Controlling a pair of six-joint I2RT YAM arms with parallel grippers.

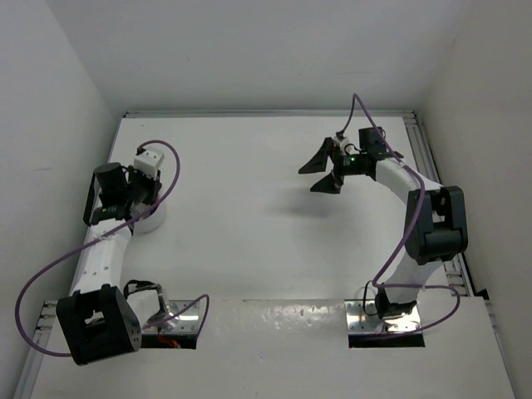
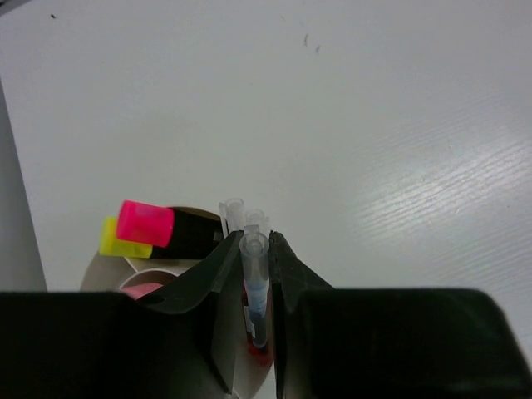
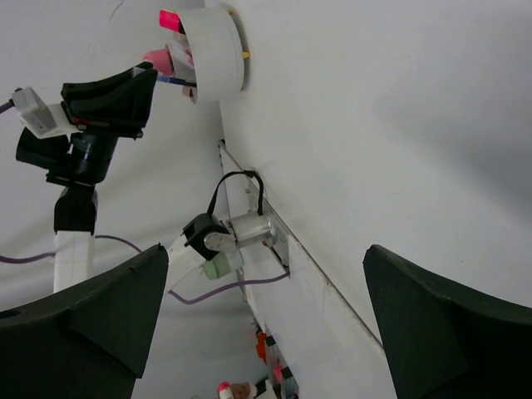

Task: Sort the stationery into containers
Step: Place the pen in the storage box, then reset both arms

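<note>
A round white container (image 1: 158,221) stands at the table's left side; it also shows in the left wrist view (image 2: 98,271) and the right wrist view (image 3: 213,51). Pink (image 2: 146,223) and yellow (image 2: 111,237) highlighters and clear-capped pens (image 2: 232,209) stand in it. My left gripper (image 2: 255,240) hangs over it, shut on a blue pen with a clear cap (image 2: 257,278) that stands upright inside; it also shows in the top view (image 1: 133,199). My right gripper (image 1: 321,174) is open and empty, held above the table at the back right, jaws wide apart in its own view (image 3: 264,249).
Metal base plates (image 1: 384,321) sit at the near edge under both arms. An aluminium rail (image 1: 416,137) runs along the right side. White walls close in the table on three sides. Purple cables (image 1: 37,274) loop off both arms.
</note>
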